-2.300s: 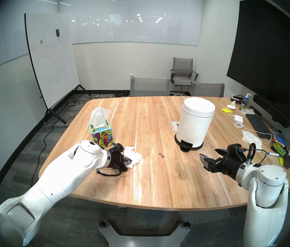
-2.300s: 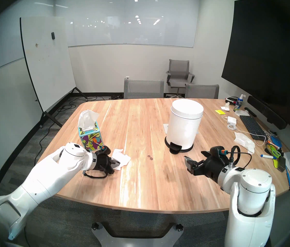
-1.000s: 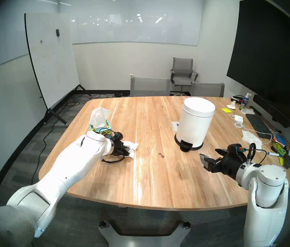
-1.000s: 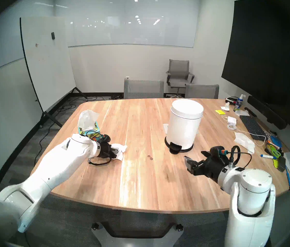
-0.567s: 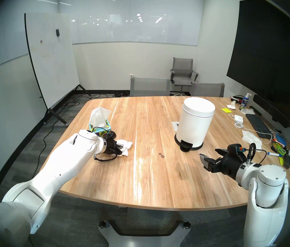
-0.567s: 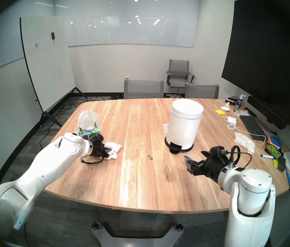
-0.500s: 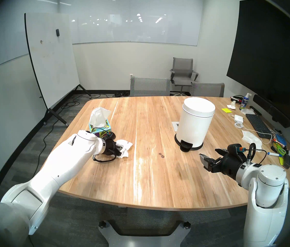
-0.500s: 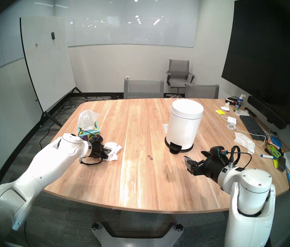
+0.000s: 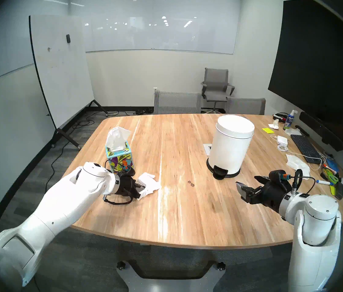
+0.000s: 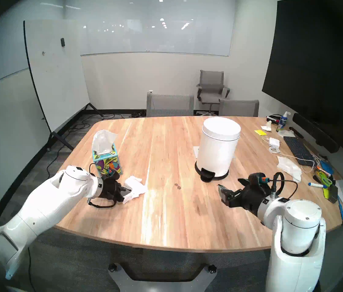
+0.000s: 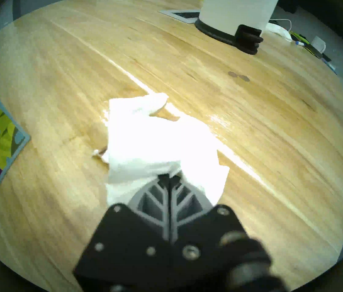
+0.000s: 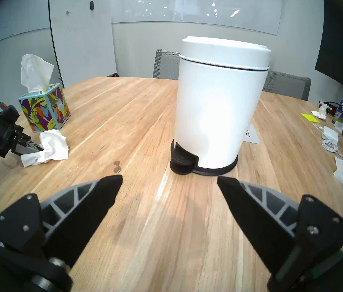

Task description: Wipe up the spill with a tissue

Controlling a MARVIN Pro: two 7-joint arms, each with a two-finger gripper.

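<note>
Beside the tissue box (image 9: 120,161), the left gripper (image 9: 140,189) is clamped on one edge of the crumpled white tissue (image 9: 149,184), light, limp and tearable, best held bunched, and is wiping the spill (image 9: 190,183); right gripper (image 9: 248,185) open, empty.

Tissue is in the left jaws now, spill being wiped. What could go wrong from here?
1. The tissue is pinched at one edge and trails loose; it may drag or tear.
2. The spill is partly hidden under the tissue, easy to miss.
3. The bin stands off to the right; a long sweep could bump its pedal.
</note>
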